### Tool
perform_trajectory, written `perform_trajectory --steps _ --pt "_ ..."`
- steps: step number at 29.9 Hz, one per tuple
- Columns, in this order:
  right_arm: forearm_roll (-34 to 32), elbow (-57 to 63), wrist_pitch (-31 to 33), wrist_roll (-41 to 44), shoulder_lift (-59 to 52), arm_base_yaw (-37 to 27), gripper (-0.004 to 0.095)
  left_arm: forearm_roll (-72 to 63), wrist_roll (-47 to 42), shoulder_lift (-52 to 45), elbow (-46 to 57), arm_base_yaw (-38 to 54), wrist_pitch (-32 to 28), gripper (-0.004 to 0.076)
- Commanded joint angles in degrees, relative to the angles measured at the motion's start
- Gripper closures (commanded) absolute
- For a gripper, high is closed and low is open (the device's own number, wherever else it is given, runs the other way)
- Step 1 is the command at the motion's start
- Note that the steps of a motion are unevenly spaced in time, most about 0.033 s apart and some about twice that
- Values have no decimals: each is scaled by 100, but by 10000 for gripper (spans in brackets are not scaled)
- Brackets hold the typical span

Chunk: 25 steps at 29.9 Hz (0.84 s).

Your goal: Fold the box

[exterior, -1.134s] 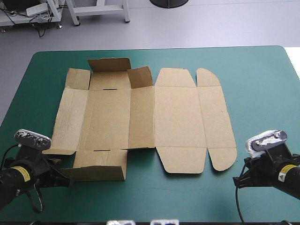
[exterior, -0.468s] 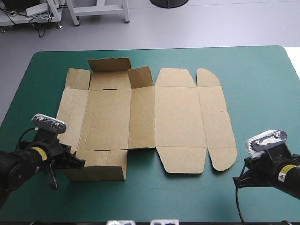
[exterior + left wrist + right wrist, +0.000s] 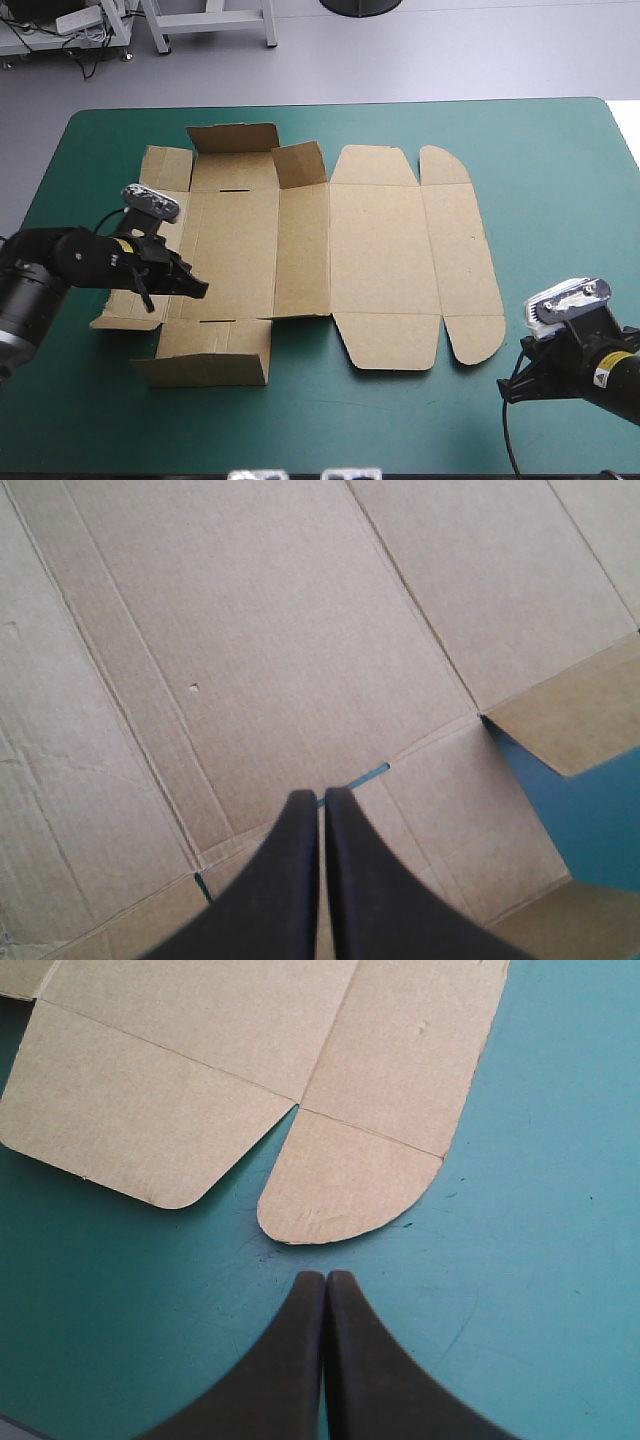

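Directly under left jaws, the box (image 3: 300,630); just ahead of right jaws.

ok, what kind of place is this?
Likely a robotics lab bench: a table with a teal-green cover, a brown box spread mostly flat on it, the left claw over the board, the right claw beside it.

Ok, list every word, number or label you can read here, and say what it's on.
Nothing here can be read.
box: plain brown board, no print in any view.
left wrist sticker: yellow, marks too small to read.
right wrist sticker: yellow with a dark mark, too small to read.
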Motion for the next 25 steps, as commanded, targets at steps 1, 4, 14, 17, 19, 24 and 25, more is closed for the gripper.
perform_trajectory --steps 1,4,14,17,19,24,25 --pt "-7 -140 -325 -67 3 6 926 -1263 1356 37 -459 1055 693 708" --pt "35 -140 -356 -111 3 6 926 -1490 1591 155 -469 1928 704 708" --pt "195 -140 -386 -159 3 6 926 -1810 2034 1185 -493 3768 529 708" --pt "246 -140 -386 -174 3 6 926 -1840 1902 1525 -648 4161 370 710" --pt "257 -140 -386 -174 3 6 926 -2020 1709 1670 -792 4330 396 710" --pt "268 -140 -395 -174 3 6 926 -2195 1417 1929 -1237 4425 906 653" --pt "268 -140 -395 -174 3 6 926 -2223 1374 2013 -1349 4425 1063 615"
